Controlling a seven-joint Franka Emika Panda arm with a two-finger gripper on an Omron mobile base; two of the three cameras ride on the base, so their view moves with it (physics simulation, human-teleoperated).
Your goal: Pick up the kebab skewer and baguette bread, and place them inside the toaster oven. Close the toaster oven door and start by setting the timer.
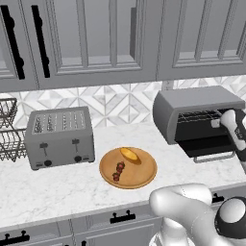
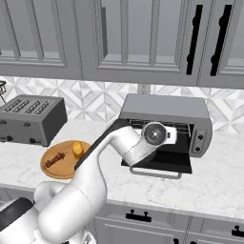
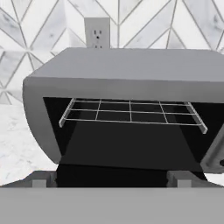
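The toaster oven (image 1: 197,103) (image 2: 164,107) (image 3: 131,70) stands at the right of the counter. Its toaster oven door (image 1: 207,147) (image 2: 162,163) is folded down, so the wire rack (image 3: 131,112) shows inside. My gripper (image 3: 110,178) (image 1: 215,123) hovers open just in front of the oven mouth, above the door, with nothing between its fingertips (image 3: 43,178). The kebab skewer (image 1: 118,170) (image 2: 55,159) and the baguette bread (image 1: 129,153) (image 2: 77,148) lie side by side on a round wooden board (image 1: 139,175) (image 2: 64,169), left of the oven.
A grey slot toaster (image 1: 60,137) (image 2: 31,119) sits left of the board, and a wire basket (image 1: 7,129) stands at the far left. The oven's knob panel (image 2: 200,138) is on its right side. A wall outlet (image 3: 97,33) sits behind the oven. Cabinets hang overhead.
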